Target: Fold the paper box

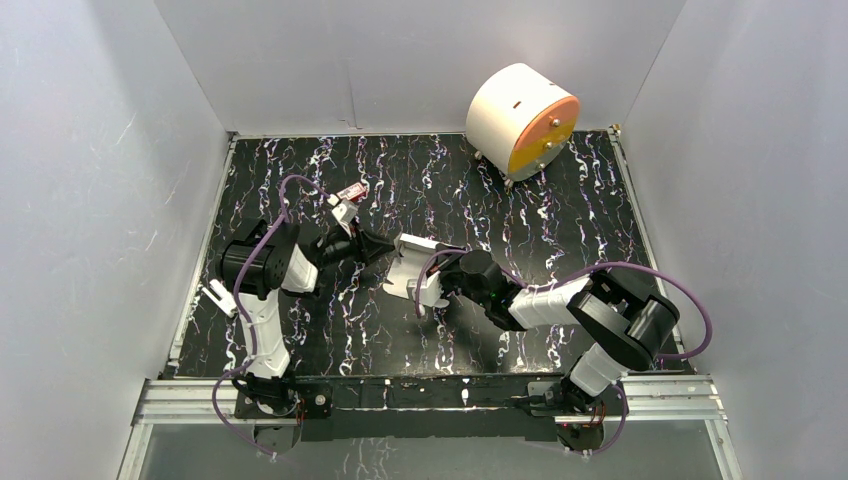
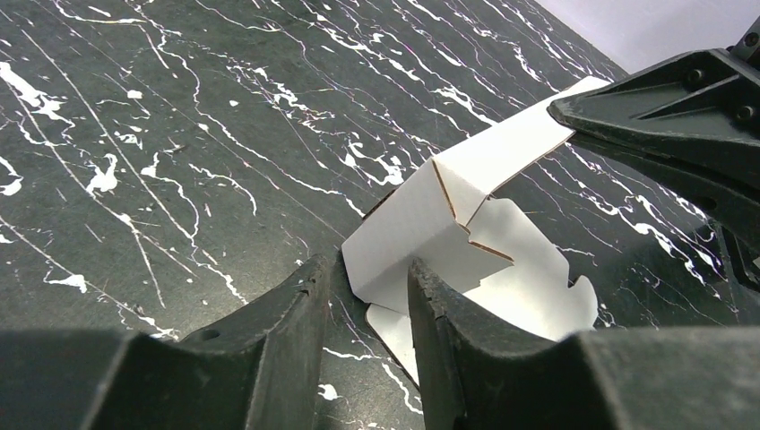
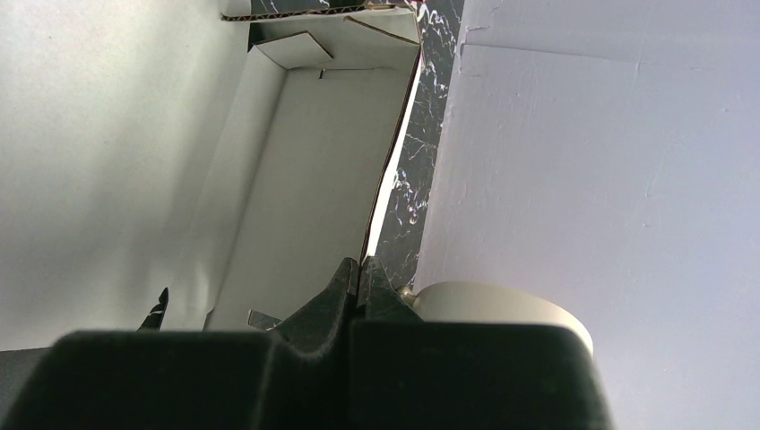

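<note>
White thin-cardboard paper box (image 1: 412, 268), half-folded, at centre of black marbled table (image 1: 560, 230); left gripper (image 2: 367, 269) is closing around its folded corner wall, right gripper (image 3: 360, 269) clamped on a thin panel edge. Prob. light, floppy, dents easily, so hold near creases, not tabs. Underside + right-side flaps hidden behind right gripper.

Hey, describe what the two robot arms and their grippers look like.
The left arm and right arm have white link shells and black cylindrical joints, each with a purple cable looping alongside. The left gripper and right gripper are matte black, with two tapering fingers.
</note>
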